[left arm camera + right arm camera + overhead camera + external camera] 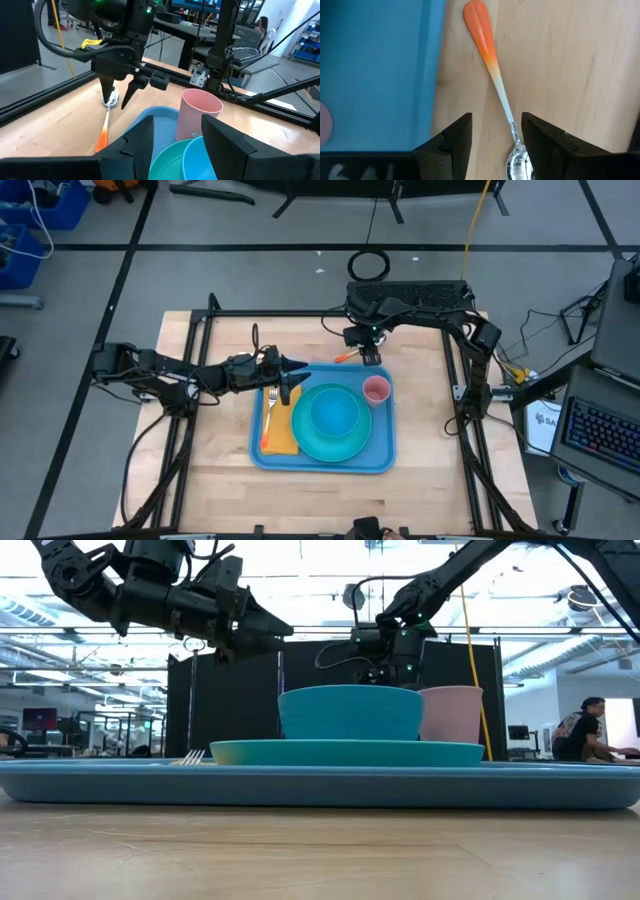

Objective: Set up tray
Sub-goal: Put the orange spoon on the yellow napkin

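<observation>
The light-blue tray (383, 458) lies mid-table, carrying a teal plate (304, 442) with a teal bowl (333, 415), a pink cup (376, 390) and a yellow-orange napkin (280, 435) with a fork (272, 400) on it. A spoon with an orange handle (490, 60) lies flat on the table just past the tray's far edge. My right gripper (495, 145) points down over it, open, its fingers on either side of the spoon's neck next to the bowl end (112, 98). My left gripper (296, 368) hovers level over the tray's far left corner, open, with nothing between its fingers.
Black frame rails (300, 313) run along the table's far, left and right edges. Bare wood (320, 500) stretches between the tray and the near edge. A person (580, 735) sits in the room beyond the table.
</observation>
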Controlling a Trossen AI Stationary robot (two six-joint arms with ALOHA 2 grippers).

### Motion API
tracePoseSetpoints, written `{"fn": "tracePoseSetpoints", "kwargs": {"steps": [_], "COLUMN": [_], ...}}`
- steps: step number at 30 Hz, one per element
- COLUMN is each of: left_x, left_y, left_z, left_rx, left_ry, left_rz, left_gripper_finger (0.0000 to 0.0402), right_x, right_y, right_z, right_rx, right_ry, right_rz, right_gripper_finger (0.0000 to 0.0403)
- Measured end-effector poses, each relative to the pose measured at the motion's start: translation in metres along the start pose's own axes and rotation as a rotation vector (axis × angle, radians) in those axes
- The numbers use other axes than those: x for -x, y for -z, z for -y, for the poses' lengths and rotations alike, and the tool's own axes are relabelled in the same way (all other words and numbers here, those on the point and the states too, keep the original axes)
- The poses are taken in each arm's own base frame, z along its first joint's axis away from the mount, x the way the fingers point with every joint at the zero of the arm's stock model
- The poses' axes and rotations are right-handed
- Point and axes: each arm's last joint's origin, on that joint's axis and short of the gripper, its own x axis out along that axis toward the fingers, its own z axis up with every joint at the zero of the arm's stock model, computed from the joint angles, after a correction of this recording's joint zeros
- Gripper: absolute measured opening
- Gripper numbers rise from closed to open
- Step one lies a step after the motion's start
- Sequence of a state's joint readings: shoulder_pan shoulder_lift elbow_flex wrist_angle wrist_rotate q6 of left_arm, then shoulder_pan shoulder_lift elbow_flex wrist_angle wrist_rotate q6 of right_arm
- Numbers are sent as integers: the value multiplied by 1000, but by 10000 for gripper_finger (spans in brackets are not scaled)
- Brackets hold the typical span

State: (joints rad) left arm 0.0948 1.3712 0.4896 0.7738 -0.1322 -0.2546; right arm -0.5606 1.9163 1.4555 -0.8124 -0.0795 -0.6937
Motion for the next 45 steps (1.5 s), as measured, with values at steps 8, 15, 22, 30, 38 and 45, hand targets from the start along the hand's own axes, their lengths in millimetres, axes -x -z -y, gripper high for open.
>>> {"fn": "tracePoseSetpoints", "kwargs": {"steps": [8, 15, 22, 30, 38, 45], "left_x": [0, 0, 0, 0, 0, 0], "left_y": [0, 1, 1, 1, 1, 1], "left_z": [0, 0, -1, -1, -1, -1], "left_rx": [-10, -16, -20, -26, -36, -43], "left_ry": [0, -3, -7, -7, -7, -7], "left_rz": [-1, -11, -14, -14, -13, -13], "left_gripper_finger": [170, 170, 170, 170, 170, 170], "right_x": [-21, -34, -33, -35, -44, -43], "right_y": [1, 2, 6, 8, 12, 11], "right_z": [1, 3, 10, 15, 17, 17], "right_rx": [1, 20, 10, 16, -1, 2], "right_ry": [-55, -45, -21, -8, -34, -39], "right_rz": [-30, -67, -72, -59, -76, -57], "right_gripper_finger": [162, 162, 162, 162, 155, 122]}}
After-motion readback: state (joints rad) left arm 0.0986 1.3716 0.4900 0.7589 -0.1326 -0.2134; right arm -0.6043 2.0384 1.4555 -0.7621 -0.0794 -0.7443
